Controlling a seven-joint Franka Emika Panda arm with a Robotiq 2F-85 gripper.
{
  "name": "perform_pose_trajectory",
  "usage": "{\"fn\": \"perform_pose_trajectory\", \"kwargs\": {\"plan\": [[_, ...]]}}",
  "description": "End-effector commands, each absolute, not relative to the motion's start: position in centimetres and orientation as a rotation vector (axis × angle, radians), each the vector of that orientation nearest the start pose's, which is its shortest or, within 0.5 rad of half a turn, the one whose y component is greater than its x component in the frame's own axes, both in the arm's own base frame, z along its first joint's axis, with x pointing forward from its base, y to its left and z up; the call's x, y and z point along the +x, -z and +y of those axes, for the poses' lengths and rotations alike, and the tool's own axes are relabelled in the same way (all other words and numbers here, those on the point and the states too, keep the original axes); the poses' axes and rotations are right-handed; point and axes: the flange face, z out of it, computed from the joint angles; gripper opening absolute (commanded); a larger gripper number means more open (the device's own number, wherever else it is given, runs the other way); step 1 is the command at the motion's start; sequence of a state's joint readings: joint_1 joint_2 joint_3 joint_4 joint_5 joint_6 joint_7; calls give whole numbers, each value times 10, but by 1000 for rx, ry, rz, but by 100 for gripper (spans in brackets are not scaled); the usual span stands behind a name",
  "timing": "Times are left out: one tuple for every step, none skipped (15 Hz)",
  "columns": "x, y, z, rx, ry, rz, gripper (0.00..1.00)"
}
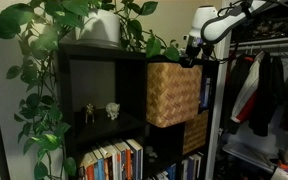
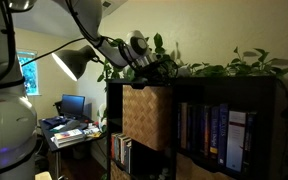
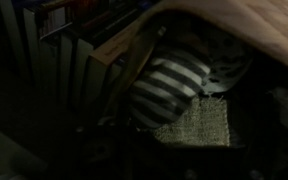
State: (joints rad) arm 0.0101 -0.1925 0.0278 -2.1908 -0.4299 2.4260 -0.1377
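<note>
The white arm stretches in from above and behind the fingers, with the wrist just above them and tilted downward. The fingers stand spread wide, small and dark in both exterior views; the wrist view is too dim to show them.

No writing can be read in any view. The book spines on the lower shelf in an exterior view, and the row of books in an exterior view, probably carry titles, but these are too small and blurred to make out.
</note>
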Motion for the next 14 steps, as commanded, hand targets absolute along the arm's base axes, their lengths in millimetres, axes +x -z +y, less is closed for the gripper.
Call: {"fn": "perform_pose_trajectory", "kwargs": {"plan": [[529, -504, 16, -3370, 753, -767, 100], [529, -500, 16, -3367, 749, -770, 100], [529, -497, 16, -3368, 747, -770, 100], [530, -494, 17, -3364, 741, -768, 100], [530, -491, 18, -3363, 737, -770, 100], [530, -489, 19, -3359, 738, -769, 88], [531, -487, 19, -3357, 736, -768, 73], [531, -487, 20, -3355, 739, -766, 67], [531, -488, 20, -3354, 750, -765, 59], [530, -491, 21, -3351, 764, -766, 54], [530, -491, 22, -3350, 770, -767, 48], [530, -493, 22, -3348, 776, -763, 40], [530, -494, 22, -3347, 778, -757, 34], [529, -496, 22, -3342, 771, -744, 26]]}}
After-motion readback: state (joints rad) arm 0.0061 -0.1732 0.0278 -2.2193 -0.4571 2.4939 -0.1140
